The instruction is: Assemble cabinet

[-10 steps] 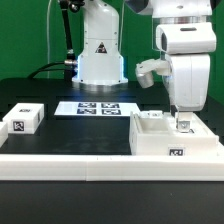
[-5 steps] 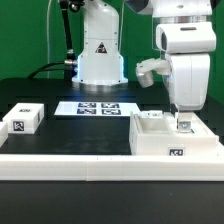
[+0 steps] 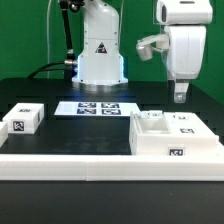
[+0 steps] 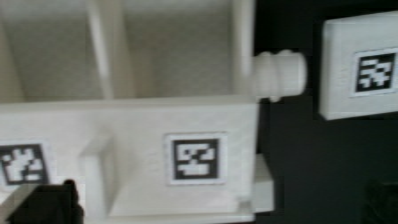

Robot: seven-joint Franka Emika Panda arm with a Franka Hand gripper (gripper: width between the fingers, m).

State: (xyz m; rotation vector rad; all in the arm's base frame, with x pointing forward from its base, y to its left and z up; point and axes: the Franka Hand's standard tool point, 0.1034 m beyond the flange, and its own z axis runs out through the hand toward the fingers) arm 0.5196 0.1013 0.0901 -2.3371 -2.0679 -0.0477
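Observation:
The cabinet (image 3: pixel 168 142) is a white tagged box at the exterior view's right, open side up, with dividers inside. A small tagged white panel (image 3: pixel 186 123) lies on its right part. My gripper (image 3: pixel 180 97) hangs above that spot, clear of the cabinet, open and empty. The wrist view looks down on the cabinet's wall (image 4: pixel 160 120) with its tags, a round peg (image 4: pixel 281 75) on its side and a tagged panel (image 4: pixel 365 65) beyond. One dark finger (image 4: pixel 48 205) shows at the edge; my gripper (image 4: pixel 217 212) holds nothing.
A loose tagged white block (image 3: pixel 22 120) lies at the exterior view's left. The marker board (image 3: pixel 98 107) lies in the middle at the back. A white rail (image 3: pixel 70 162) runs along the front. The arm's base (image 3: pixel 100 55) stands behind.
My gripper has risen a little and shifted a little sideways, from the cabinet's right part to just above the cabinet. The small panel stays down on the cabinet.

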